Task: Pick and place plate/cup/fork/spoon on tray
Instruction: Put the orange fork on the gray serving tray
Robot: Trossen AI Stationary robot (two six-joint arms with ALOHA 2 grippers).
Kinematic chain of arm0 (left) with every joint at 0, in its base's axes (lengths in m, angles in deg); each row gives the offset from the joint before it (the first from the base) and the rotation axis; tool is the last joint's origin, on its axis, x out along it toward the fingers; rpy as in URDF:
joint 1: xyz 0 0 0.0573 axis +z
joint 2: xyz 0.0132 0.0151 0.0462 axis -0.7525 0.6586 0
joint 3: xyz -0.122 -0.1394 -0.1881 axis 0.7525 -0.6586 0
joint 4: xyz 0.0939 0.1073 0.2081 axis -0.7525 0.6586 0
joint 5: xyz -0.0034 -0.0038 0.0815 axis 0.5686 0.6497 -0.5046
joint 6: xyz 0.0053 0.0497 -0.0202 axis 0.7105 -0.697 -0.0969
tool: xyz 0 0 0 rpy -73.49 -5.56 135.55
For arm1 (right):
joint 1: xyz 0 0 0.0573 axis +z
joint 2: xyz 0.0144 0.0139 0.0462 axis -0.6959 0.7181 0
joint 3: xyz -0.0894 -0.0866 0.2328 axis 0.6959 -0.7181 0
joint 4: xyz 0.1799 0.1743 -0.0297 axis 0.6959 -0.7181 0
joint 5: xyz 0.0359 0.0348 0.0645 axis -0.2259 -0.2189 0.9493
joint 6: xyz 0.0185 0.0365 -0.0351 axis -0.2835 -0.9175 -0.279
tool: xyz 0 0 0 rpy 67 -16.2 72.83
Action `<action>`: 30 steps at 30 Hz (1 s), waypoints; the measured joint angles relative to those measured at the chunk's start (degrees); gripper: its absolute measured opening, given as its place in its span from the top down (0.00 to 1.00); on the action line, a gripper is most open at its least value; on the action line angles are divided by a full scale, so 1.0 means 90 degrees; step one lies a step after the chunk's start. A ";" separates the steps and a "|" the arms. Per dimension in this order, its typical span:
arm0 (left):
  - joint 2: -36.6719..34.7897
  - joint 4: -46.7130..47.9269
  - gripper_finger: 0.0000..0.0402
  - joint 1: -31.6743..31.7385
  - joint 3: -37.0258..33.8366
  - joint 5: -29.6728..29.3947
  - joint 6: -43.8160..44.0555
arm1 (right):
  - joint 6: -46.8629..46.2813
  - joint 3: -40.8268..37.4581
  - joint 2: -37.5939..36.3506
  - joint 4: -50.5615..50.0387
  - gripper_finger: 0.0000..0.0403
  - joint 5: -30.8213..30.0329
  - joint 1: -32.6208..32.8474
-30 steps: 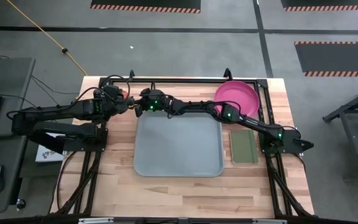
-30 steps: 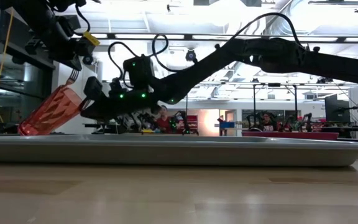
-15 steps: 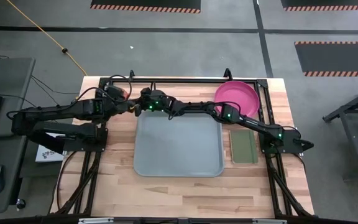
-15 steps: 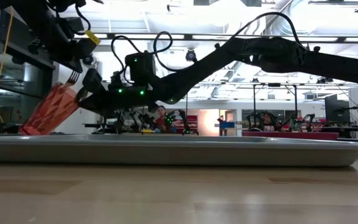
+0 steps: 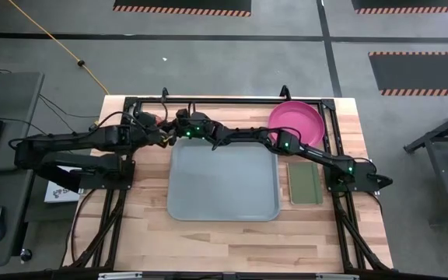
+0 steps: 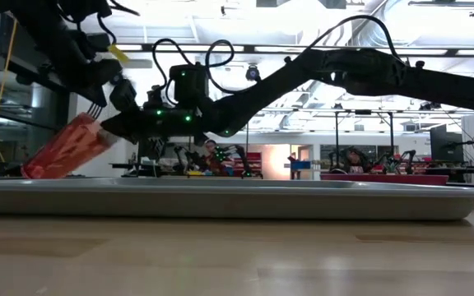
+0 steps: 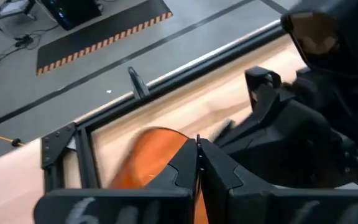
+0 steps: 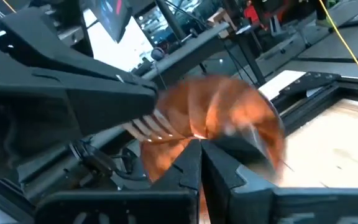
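Just off the tray's (image 5: 222, 183) far left corner, the left hand (image 6: 97, 103) is clenched on a fork (image 8: 146, 128) whose tines touch the tilted cup (image 6: 64, 148). The right hand (image 6: 109, 125), clenched shut, presses at the cup's rim. The cup step seems underway; next it needs carrying over the tray. The plate (image 5: 295, 122) waits beyond the tray's far right corner.

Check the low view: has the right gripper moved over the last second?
Yes. The right gripper has risen away from the tray rim, beside the tilted cup.
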 joint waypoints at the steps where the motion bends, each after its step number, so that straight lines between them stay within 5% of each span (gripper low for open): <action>1: 0.0000 -0.0022 1.00 -0.0002 -0.0058 0.0002 0.0039 | 0.0031 0.0000 0.0000 -0.0044 1.00 -0.0006 0.0007; 16: 0.0000 -0.0025 1.00 0.0000 -0.0140 -0.0169 0.0093 | 0.0311 0.0000 0.0000 -0.0177 1.00 0.0096 -0.0024; 30: -0.0002 0.0134 1.00 0.0000 -0.0138 -0.0444 0.0149 | 0.0093 0.0000 0.0000 -0.0228 1.00 0.1202 -0.0440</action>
